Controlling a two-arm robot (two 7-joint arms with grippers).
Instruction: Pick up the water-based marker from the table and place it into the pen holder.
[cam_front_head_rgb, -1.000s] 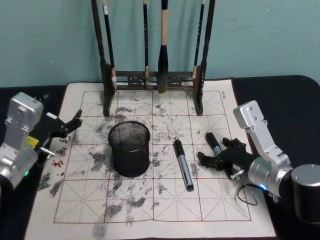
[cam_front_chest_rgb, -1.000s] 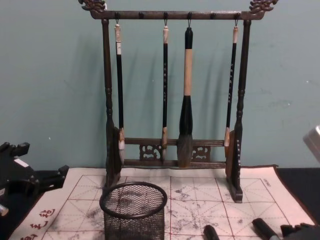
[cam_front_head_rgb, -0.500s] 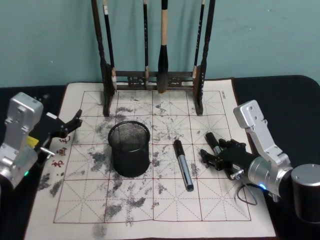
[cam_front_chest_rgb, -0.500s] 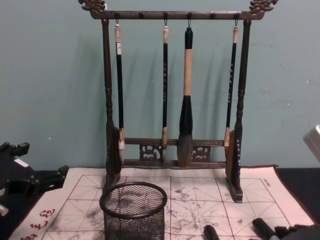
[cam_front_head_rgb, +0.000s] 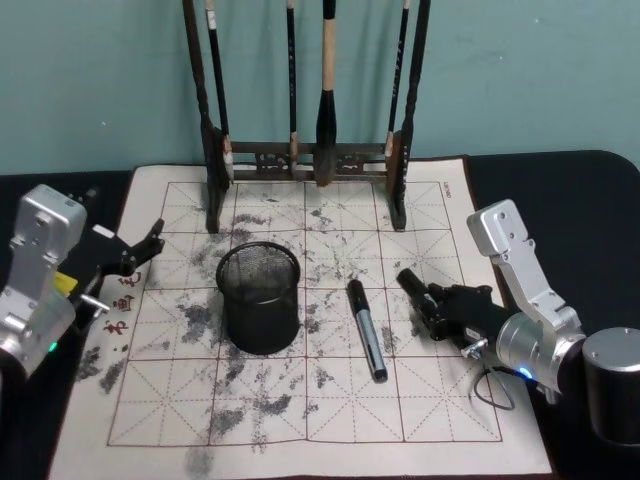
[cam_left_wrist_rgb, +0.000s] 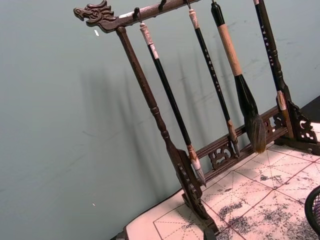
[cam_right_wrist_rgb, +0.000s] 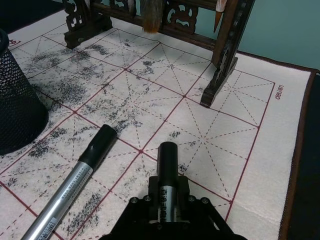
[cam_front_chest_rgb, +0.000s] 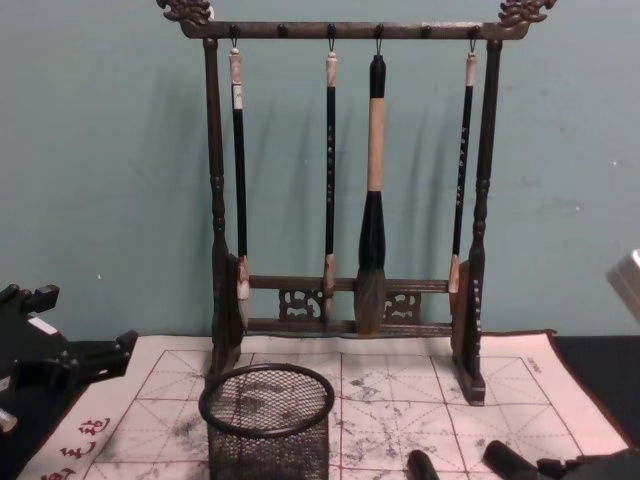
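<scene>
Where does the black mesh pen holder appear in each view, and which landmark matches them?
Head view: pen holder on the mat, left of centre, before the brush rack.
Chest view: bottom edge, left of centre, before the rack.
Left wrist view: a mesh sliver cut by the frame, near the rack's foot.
Right wrist view: its mesh wall cut by the frame, beside the loose marker.
Shared landmark: the brush rack.

Red brand mark "deli" (cam_right_wrist_rgb: 278, 91) is printed sideways at the right edge of the calligraphy mat (cam_right_wrist_rgb: 235, 125), toward its far corner. Red brush characters (cam_front_head_rgb: 127, 281) run down the mat's left edge, but they are too small to read. There is fine print on the held marker (cam_right_wrist_rgb: 166, 192) and a label on the loose marker (cam_right_wrist_rgb: 75, 187) mid-mat, neither readable.
</scene>
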